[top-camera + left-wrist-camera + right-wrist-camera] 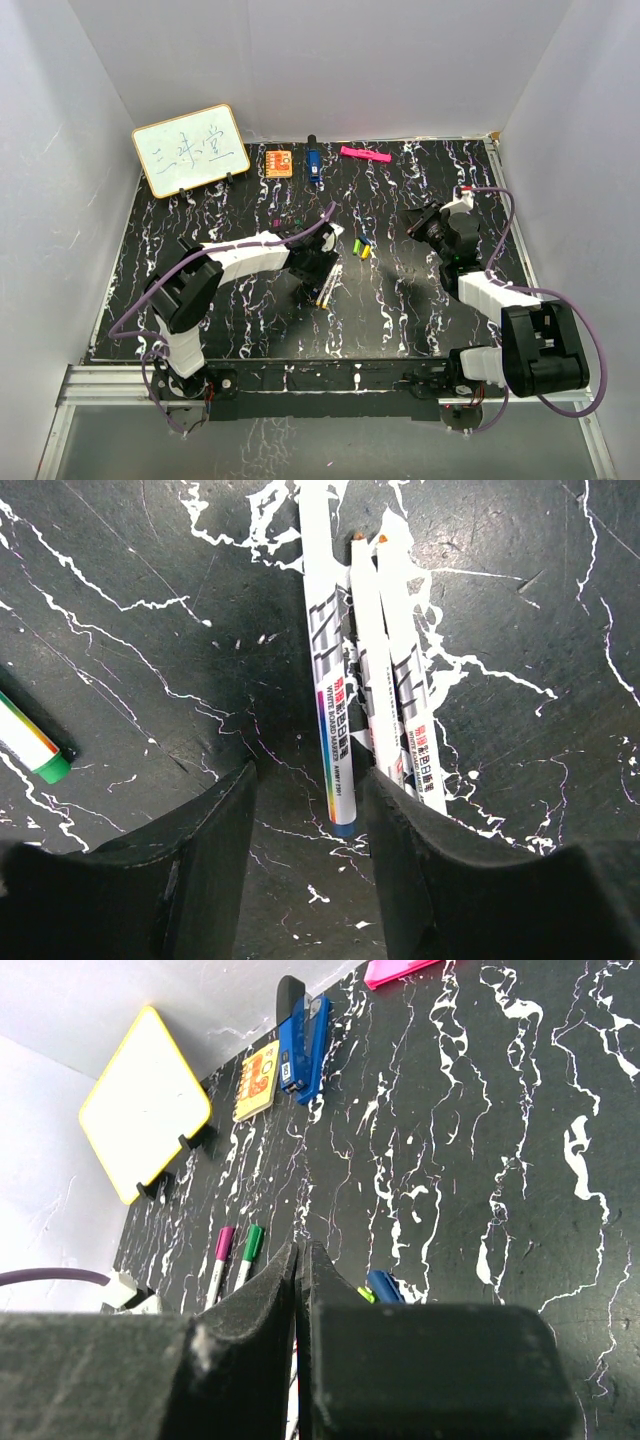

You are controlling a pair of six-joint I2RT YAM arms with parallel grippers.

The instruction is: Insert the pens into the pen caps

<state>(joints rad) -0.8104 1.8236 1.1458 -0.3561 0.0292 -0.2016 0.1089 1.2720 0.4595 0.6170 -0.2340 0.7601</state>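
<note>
Left gripper (305,815) is released, jaws apart, nothing clamped. The blue end of one pen (333,710) lies between its fingers (200,870) (hugging the right one). Two more pens (400,670) lie just right of that one, stretching ahead. Right gripper (298,1260) is clenched and empty. Caps (383,1286) sit just ahead-right of it, and magenta- and green-ended pens (235,1255) ahead-left.

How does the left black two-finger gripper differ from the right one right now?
The left gripper has its jaws apart; the right gripper has them pressed shut. The left gripper points down over three white whiteboard markers lying side by side, one marker's blue end between its jaws; the right gripper points out across the black marbled table with nothing between its jaws. Both are black, and neither grips anything.
</note>
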